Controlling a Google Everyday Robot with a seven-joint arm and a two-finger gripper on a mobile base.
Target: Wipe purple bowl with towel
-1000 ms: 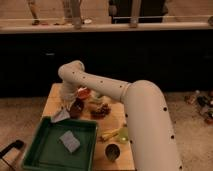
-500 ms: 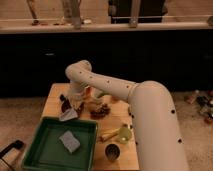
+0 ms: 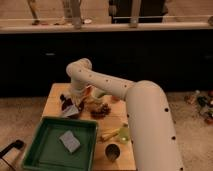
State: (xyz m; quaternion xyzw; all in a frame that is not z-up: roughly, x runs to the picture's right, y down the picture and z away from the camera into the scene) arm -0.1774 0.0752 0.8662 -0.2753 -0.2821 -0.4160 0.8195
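Note:
My gripper (image 3: pixel 75 103) hangs from the white arm (image 3: pixel 115 90) over the left part of the wooden table (image 3: pixel 52 97). It is shut on a pale grey towel (image 3: pixel 70 111), which droops below it to the far rim of the green tray. The purple bowl (image 3: pixel 64 101) is a small dark shape below the gripper, partly hidden by the gripper and the towel. The towel hangs over the middle of the bowl.
A green tray (image 3: pixel 40 150) with a grey sponge (image 3: pixel 70 141) stands at the front left. Brown food clutter (image 3: pixel 100 107) lies right of the gripper. A banana (image 3: pixel 109 134), a green item (image 3: pixel 124 133) and a dark cup (image 3: pixel 112 151) sit at the front right. A dark counter stands behind.
The arm's elbow and the gripper have shifted a little to the right, and the towel has moved with them. The rest has not moved.

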